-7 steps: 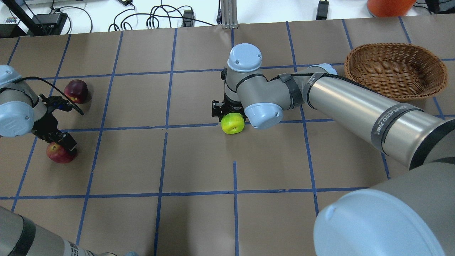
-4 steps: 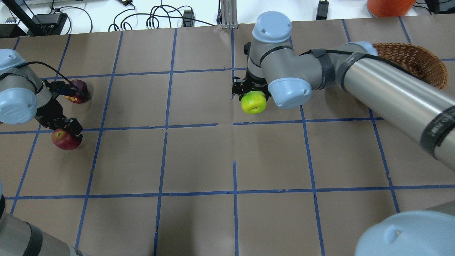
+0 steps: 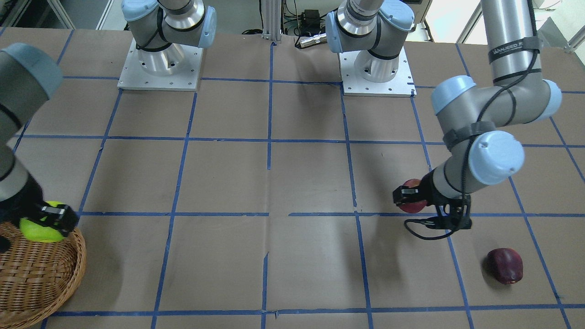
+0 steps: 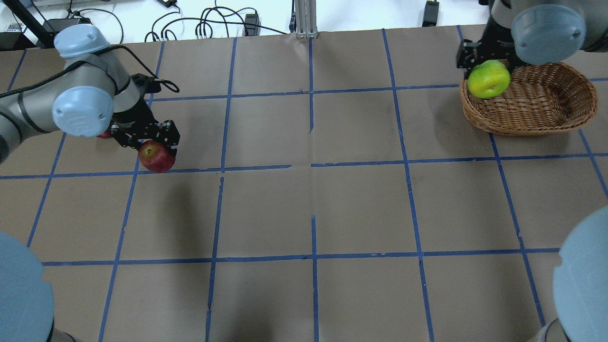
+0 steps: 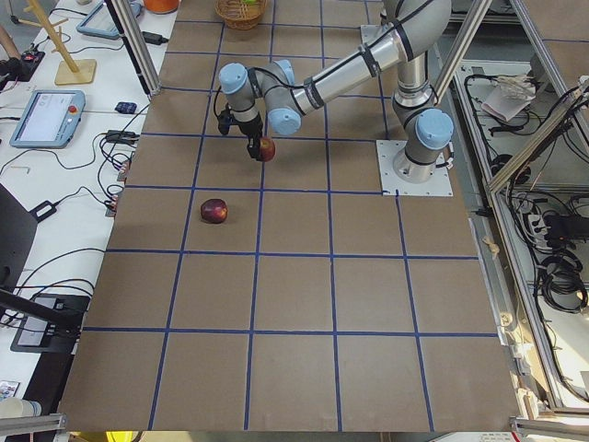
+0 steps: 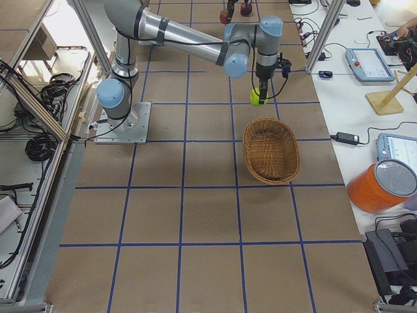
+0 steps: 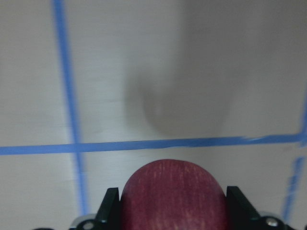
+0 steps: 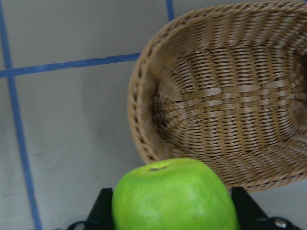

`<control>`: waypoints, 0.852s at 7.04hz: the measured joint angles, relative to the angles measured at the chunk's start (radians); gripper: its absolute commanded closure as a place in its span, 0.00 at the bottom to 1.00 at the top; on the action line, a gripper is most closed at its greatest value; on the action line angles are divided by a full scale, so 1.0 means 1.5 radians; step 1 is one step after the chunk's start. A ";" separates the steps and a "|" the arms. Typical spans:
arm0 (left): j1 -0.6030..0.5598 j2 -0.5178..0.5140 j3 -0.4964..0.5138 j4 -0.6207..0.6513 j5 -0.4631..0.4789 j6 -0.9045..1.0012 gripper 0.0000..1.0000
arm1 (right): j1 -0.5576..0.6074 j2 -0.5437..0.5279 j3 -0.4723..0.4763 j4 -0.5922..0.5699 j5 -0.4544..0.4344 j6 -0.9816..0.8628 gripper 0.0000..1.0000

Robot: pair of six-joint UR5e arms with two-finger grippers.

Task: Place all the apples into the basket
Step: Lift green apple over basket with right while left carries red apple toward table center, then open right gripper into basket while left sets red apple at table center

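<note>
My right gripper (image 4: 487, 66) is shut on the yellow-green apple (image 4: 488, 79) and holds it in the air over the left rim of the wicker basket (image 4: 546, 107). The right wrist view shows that apple (image 8: 175, 196) in front of the basket (image 8: 230, 96), which holds nothing. My left gripper (image 4: 153, 140) is shut on the red apple (image 4: 156, 156), lifted above the table; the apple also shows in the left wrist view (image 7: 172, 196). The maroon apple (image 3: 504, 265) lies on the table beside the left arm, mostly hidden by the arm in the overhead view.
The table is brown paper with a blue tape grid. The two arm bases (image 3: 160, 64) stand at the robot's edge. Cables and power bricks (image 4: 209, 26) lie past the far edge. An orange container (image 6: 381, 186) and tablets (image 6: 368, 62) sit on a side bench.
My right arm has carried the yellow-green apple from the table's middle to the right and far, up to the basket's rim. My left arm has lifted the red apple and moved it right.
</note>
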State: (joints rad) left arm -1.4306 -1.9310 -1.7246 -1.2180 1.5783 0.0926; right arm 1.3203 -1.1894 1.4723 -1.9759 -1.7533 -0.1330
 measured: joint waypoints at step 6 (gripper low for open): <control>-0.297 -0.107 0.003 0.271 -0.098 -0.494 0.00 | -0.127 0.173 -0.016 -0.255 -0.028 -0.156 0.00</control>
State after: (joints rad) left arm -1.8758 -2.0915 -1.7204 -0.8121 1.4312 -0.6485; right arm 1.1295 -0.9293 1.4483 -2.3579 -1.7951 -0.3677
